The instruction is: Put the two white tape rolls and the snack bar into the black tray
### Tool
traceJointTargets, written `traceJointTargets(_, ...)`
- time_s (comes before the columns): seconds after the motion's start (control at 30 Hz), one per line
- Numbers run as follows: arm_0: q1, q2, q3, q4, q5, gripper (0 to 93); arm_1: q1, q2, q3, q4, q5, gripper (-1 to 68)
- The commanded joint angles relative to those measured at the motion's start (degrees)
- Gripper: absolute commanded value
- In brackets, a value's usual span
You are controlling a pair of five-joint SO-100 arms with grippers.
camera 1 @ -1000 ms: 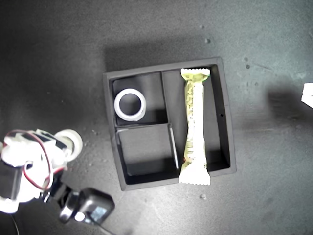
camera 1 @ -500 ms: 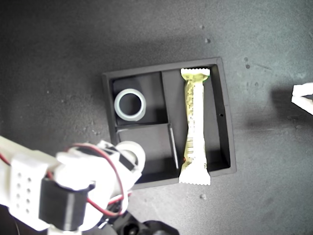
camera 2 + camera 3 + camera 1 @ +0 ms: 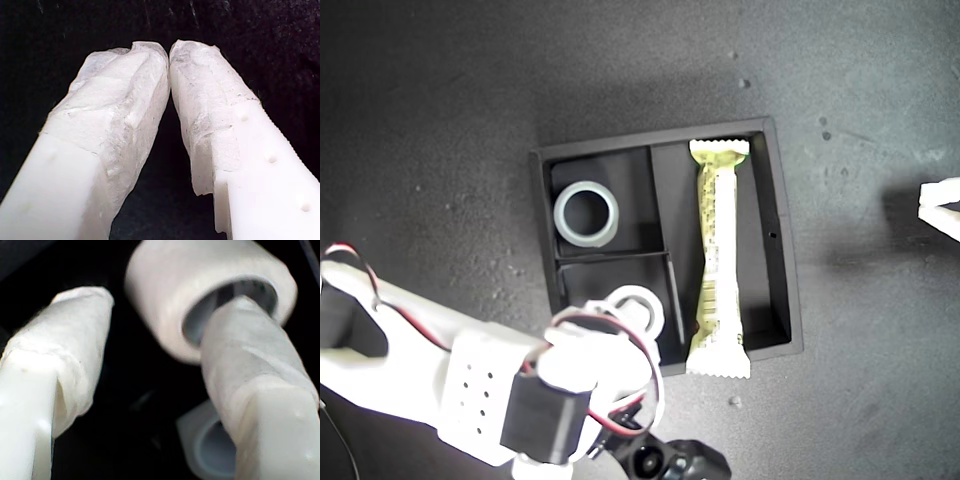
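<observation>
Over the black tray (image 3: 781, 230), toward the exterior view's lower left:

- My second end effector (image 3: 160, 302) is reaching in from that corner. Its jaws are standing apart, one finger (image 3: 250, 360) threaded through the core of the first tape roll (image 3: 150, 270), the other finger (image 3: 65, 340) standing clear of the roll's wall. The roll is resting in the small compartment nearer the exterior view's bottom.
- My first end effector (image 3: 169, 55) is hovering over dark desk (image 3: 440, 120), padded tips pressed nearly together, gripping nothing.
- The second tape roll (image 3: 586, 214) is lying flat in the other small compartment.
- The snack bar (image 3: 715, 260) is lying along the long compartment, one crimped end riding over the tray wall.
- The arm is covering most of the lower small compartment, so only part of its floor is showing.
- A white part of an arm (image 3: 942, 205) is being cut off at the exterior view's right edge.
</observation>
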Motion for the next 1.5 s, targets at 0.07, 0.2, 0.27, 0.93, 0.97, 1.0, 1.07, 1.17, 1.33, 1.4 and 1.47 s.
traceJointTargets(0.07,0.4,3.4,1.1,1.1,-1.1,19.8,-0.3,0.4,0.6,0.3,0.4,-0.2)
traceJointTargets(0.2,0.5,9.9,7.0,1.1,-0.1,20.8,-0.4,0.4,0.6,1.0,0.5,-0.2)
traceJointTargets(0.27,-0.3,19.5,15.6,1.2,0.4,20.5,0.2,0.4,0.7,3.3,2.3,1.0)
traceJointTargets(0.93,-11.7,108.8,111.4,-13.3,-3.3,0.1,-1.6,0.4,0.7,23.9,13.4,13.1)
traceJointTargets(0.97,-12.0,111.6,115.5,-15.8,-3.2,0.1,-1.6,0.4,0.7,23.9,13.4,13.1)
traceJointTargets(1.0,-12.6,114.4,119.4,-18.1,-3.1,0.1,-1.6,0.4,0.7,23.9,13.4,13.1)
traceJointTargets(1.07,-13.2,119.8,126.5,-21.8,-2.9,0.1,-1.6,0.4,0.7,23.9,13.4,13.1)
traceJointTargets(1.17,-13.7,125.9,135.0,-24.7,-3.1,0.1,-1.7,0.4,0.7,23.9,13.4,13.1)
traceJointTargets(1.33,-14.8,140.0,147.6,-26.4,-3.7,0.1,-1.8,0.4,0.7,23.9,13.4,13.1)
traceJointTargets(1.4,-14.6,146.6,151.7,-25.6,-4.1,0.1,-1.8,0.6,0.7,24.0,13.4,13.1)
traceJointTargets(1.47,-14.3,150.9,154.9,-23.8,-5.0,0.1,-2.4,0.6,0.7,24.0,13.4,13.1)
